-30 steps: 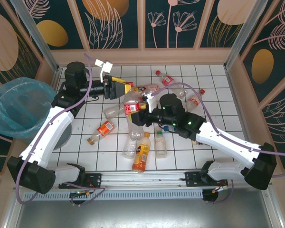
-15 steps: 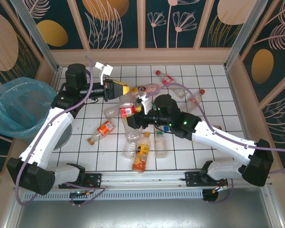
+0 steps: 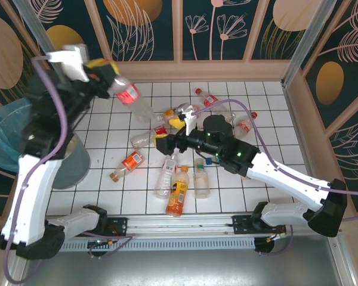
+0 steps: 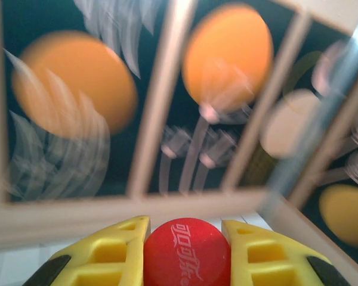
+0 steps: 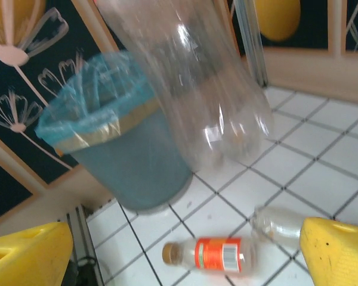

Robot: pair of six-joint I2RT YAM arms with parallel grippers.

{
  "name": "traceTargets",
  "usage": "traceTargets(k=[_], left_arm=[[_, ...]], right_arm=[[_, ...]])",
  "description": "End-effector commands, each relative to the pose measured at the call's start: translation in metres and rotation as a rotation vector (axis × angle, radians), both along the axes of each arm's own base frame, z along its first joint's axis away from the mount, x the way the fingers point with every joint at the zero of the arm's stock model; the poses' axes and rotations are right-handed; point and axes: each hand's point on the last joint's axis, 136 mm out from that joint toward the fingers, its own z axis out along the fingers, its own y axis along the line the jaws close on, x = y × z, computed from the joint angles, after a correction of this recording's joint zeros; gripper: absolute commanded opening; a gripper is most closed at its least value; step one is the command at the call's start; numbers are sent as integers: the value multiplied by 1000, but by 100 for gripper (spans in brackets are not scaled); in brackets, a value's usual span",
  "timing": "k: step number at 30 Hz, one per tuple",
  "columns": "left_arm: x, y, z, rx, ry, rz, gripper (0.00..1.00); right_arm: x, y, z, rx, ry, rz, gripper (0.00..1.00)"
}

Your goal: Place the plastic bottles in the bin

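Gripping bottle [image 3: 129, 94], seemingly: left end effector [image 3: 113, 80]

This is a robot test cell in a lab, not a lived-in room: two white arms [image 3: 286, 179] are bolted to a metal rail [image 3: 185, 231] at the near edge of a white, grid-tiled worktop [image 3: 268, 101]. Aluminium posts [image 3: 311, 44] and wood-framed panels [image 3: 238, 30] printed with flowers and orange discs box it in like a stage set. Plastic bottles [image 3: 179, 192] lie strewn over the tiles, and a bag-lined bin [image 3: 77, 167] stands at the left.
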Motion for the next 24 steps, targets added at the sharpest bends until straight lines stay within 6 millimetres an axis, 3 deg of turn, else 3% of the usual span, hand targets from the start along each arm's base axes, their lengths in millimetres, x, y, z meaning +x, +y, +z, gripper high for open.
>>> traceTargets(k=[1,7,11,14,17,21,24], left_arm=[[-22,91,25,47,-27,475,0],[-81,173,54,59,-72,923,0],[-113,205,55,85,-52,1146,0],[-129,216,48,73,-63,1213,0],[-132,217,38,77,-44,1219,0],[-110,207,10,119,38,1159,0],[-91,197,-22,160,104,1119,0]], right_arm=[[-2,4,52,86,-184,9,99],[-3,51,53,42,-221,132,99],[-24,77,72,79,-266,235,99],[-42,91,71,75,-308,280,99],[-59,101,64,44,-342,318,99],[-76,107,60,23,-362,353,99],[-86,106,61,22,-372,352,99]])
